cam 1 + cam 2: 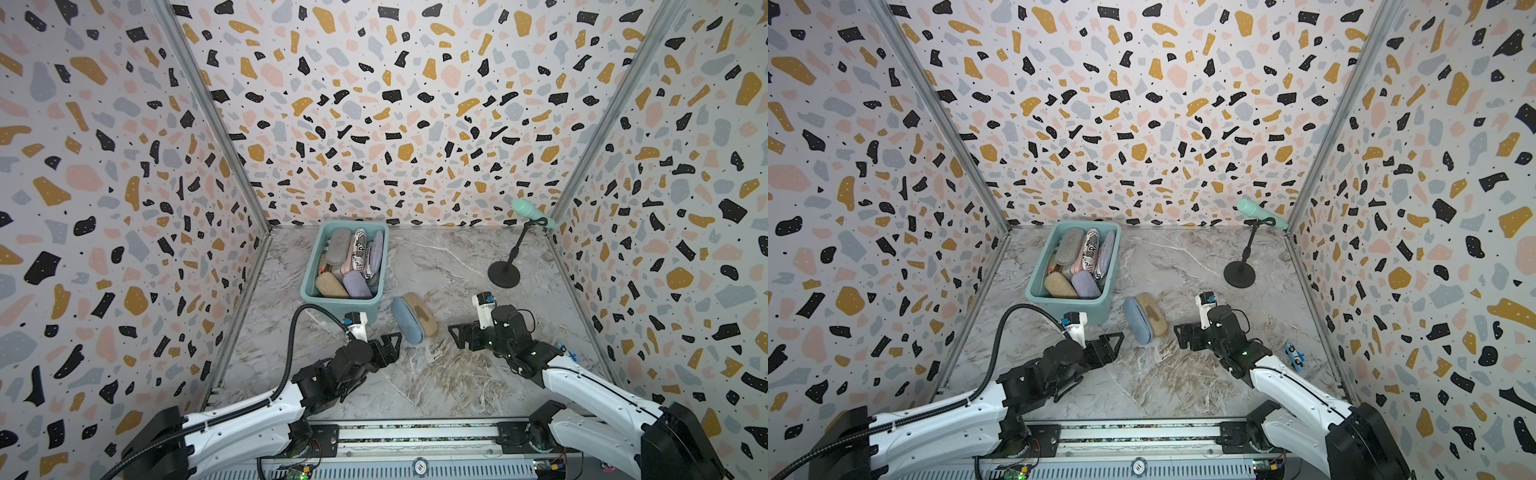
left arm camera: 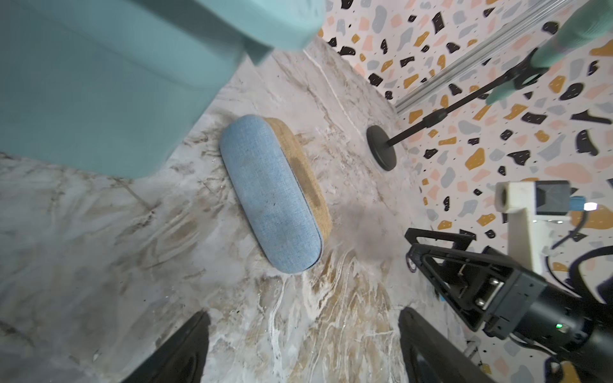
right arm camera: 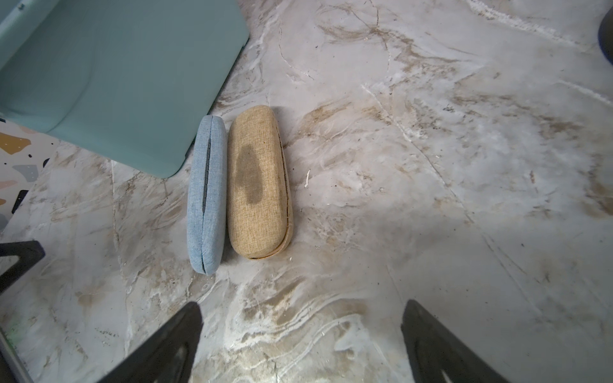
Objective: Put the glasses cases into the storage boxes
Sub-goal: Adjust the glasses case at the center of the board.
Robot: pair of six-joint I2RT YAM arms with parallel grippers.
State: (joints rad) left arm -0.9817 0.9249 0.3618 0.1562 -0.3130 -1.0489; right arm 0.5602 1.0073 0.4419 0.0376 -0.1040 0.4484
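The teal storage box [image 1: 324, 307] [image 1: 1050, 307] stands at the back left and holds several glasses cases, among them a grey one [image 1: 338, 245] and a lavender one [image 1: 356, 284]. Two cases lie side by side on the marble floor just right of the box. The light blue case [image 1: 406, 321] [image 2: 272, 195] [image 3: 207, 195] stands on its edge. The tan case [image 1: 424, 313] [image 3: 257, 185] lies flat and has a dark stain. My left gripper [image 1: 392, 343] [image 2: 303, 313] is open and empty, just left of the pair. To their right, my right gripper [image 1: 455, 332] [image 3: 302, 304] is also open and empty.
A mint microphone [image 1: 534, 212] on a black stand with a round base [image 1: 503, 274] occupies the back right corner. A small blue toy car [image 1: 1295, 356] lies by the right wall. Patterned walls close in three sides.
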